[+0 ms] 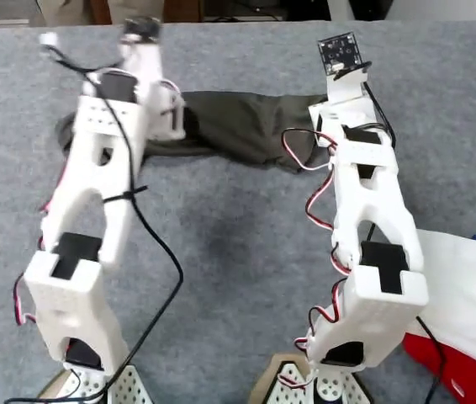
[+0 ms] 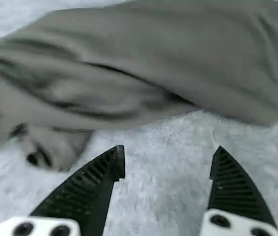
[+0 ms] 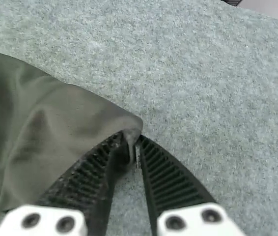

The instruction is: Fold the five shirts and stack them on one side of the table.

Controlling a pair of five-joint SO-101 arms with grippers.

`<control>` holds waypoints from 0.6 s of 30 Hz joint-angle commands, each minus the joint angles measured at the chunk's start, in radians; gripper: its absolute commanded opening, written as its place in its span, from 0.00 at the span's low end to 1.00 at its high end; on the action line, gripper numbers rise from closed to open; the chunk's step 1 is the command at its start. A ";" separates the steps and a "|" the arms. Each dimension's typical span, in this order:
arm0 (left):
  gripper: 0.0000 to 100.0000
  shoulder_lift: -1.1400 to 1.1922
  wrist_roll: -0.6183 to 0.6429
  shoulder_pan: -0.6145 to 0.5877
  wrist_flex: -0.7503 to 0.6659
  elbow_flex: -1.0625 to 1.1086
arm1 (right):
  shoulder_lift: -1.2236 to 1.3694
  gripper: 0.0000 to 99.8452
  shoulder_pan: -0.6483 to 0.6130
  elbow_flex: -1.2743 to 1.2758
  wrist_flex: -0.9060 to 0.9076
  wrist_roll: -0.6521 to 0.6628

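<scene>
The right pincer [image 3: 133, 147] is squeezed shut on one corner of the green shirt [image 3: 41, 128]. A small bit of the soft cloth is pinched between its black, ridged fingers [image 3: 163, 177]. The left pincer [image 2: 170, 152] is wide open and holds nothing. Its two pointed fingers hang just over the table [image 2: 168, 187], and the shirt's other end lies right in front of them.

The table is covered in rough, fuzzy grey stuff, a bit like carpet. There is a lot of bare grey past the right pincer, and a big bare patch between the two white arms on the near side of the shirt.

The shirt is smooth and floppy, with folds and bumps in it, and the left end is bunched up. It lies long and thin, going from one arm across to the other, near the far edge of the table.

A white cloth [image 1: 465, 286] lies on a red cloth [image 1: 440, 362] at the near right corner, well apart from the shirt.
</scene>
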 commanded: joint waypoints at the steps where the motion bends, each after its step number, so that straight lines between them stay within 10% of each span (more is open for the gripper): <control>1: 0.28 0.058 -0.025 0.031 -0.163 0.080 | -0.007 0.00 -0.013 -0.054 0.003 0.008; 11: 0.12 0.369 -0.025 0.003 -0.373 -0.084 | -0.007 0.00 -0.012 -0.056 0.003 0.008; 18: 0.02 0.478 -0.068 -0.002 -0.272 -0.276 | -0.005 0.00 -0.012 -0.058 0.002 0.008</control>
